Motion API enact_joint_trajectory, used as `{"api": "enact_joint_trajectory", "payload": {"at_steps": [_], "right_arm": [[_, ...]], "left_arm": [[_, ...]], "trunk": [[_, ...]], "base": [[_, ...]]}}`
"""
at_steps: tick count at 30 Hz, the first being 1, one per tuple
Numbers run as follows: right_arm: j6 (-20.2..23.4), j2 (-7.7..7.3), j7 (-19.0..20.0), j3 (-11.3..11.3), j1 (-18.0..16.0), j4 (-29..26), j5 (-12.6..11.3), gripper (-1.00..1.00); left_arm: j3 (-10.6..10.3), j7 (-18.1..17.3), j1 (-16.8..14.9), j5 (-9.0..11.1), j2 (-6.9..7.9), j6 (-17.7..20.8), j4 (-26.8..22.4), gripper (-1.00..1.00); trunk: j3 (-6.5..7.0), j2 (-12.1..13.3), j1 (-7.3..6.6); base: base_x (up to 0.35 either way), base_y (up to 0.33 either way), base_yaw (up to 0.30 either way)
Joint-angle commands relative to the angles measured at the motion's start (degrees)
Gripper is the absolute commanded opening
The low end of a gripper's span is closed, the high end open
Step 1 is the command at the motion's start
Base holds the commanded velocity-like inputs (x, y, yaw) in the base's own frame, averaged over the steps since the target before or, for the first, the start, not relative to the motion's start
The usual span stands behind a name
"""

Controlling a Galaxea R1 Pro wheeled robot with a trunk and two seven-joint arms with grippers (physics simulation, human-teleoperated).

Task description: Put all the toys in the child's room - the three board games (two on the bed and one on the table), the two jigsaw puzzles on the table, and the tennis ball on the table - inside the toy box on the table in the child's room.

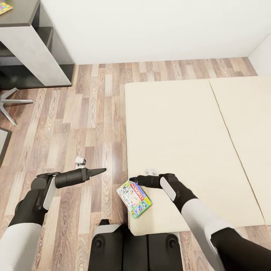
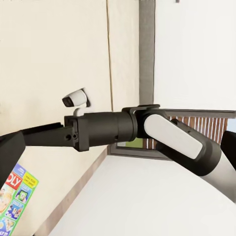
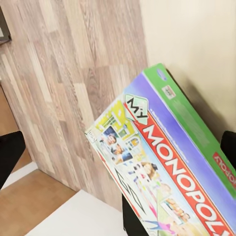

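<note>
A board game [image 1: 134, 198], a flat box with a cartoon Monopoly cover, lies tilted on the near left corner of the cream bed [image 1: 188, 143] and overhangs its edge. My right gripper [image 1: 131, 180] is at the box's upper corner. In the right wrist view the box [image 3: 162, 167] lies ahead, with the fingers [image 3: 9, 157] spread wide, so the gripper is open. My left gripper [image 1: 98, 171] hovers open over the wood floor, left of the bed and apart from the box. A jigsaw puzzle [image 1: 4, 7] lies on the table [image 1: 22, 17] at the far left. The toy box and tennis ball are out of view.
A chair's grey star base [image 1: 11, 101] stands on the plank floor below the table. The white wall runs behind the bed. Open floor [image 1: 90, 113] lies between the table and the bed. The left wrist view looks across at my right arm [image 2: 162, 130].
</note>
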Motion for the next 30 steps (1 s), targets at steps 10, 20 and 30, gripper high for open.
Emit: {"api": "enact_joint_trajectory", "payload": {"at_steps": [10,20,30], "right_arm": [[0.4,-0.07,0.0,0.0,1.0,-2.5,-0.1,1.00],[0.3,-0.09,-0.1,0.0,4.9,-7.6,0.0,1.00],[0.2,-0.20,-0.3,0.0,8.1,-12.0,0.0,1.00]], "left_arm": [[0.1,-0.1,0.0,0.2,0.94,0.5,0.0,1.00],[0.0,0.2,0.0,0.3,1.69,0.5,0.0,1.00],[1.3,0.3,0.0,0.2,2.02,0.5,0.2,1.00]], "trunk": [[-0.06,-0.1,0.03],[0.52,-0.1,0.03],[1.42,-0.1,0.03]], "base": [[0.000,0.000,0.000],[0.000,0.000,0.000],[0.000,0.000,0.000]]}}
